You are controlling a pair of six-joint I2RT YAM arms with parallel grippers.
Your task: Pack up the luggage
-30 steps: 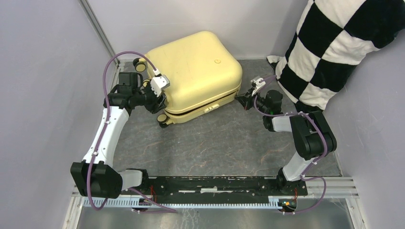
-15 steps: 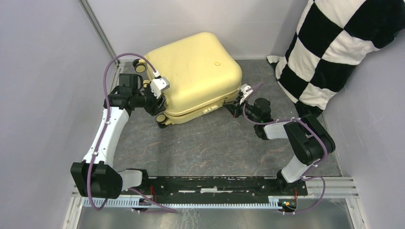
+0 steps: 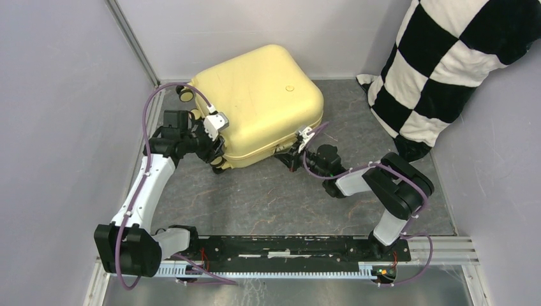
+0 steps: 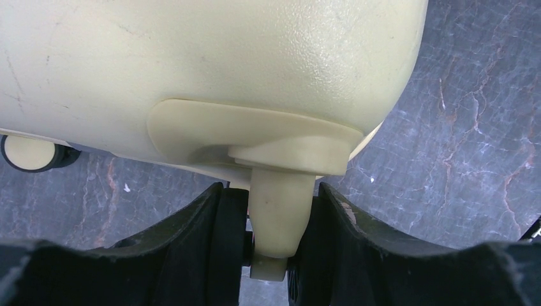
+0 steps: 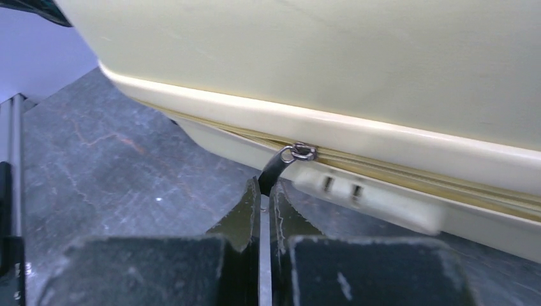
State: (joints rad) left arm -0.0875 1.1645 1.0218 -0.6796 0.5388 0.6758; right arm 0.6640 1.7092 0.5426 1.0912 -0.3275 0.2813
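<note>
The pale-yellow luggage [image 3: 258, 95] lies closed on the grey floor at the back. My left gripper [image 3: 214, 148] is at its near-left corner, shut on the yellow stem of a caster wheel [image 4: 281, 217], with the shell [image 4: 210, 57] filling the left wrist view above. My right gripper [image 3: 287, 158] is at the near side of the case, shut on the black zipper pull [image 5: 273, 169] that hangs from the metal slider [image 5: 301, 152] on the zip seam. The yellow zip lock [image 5: 370, 197] lies just right of the pull.
A black-and-white checkered pillow [image 3: 459, 64] leans in the back right corner. Lilac walls close in on the left, back and right. Another caster wheel [image 3: 185, 93] shows at the case's far left corner. A metal rail [image 3: 287, 245] runs along the near edge.
My right gripper has slid left along the case's near side with the zipper pull. The luggage has turned slightly and my left gripper has moved a little toward me with the caster.
</note>
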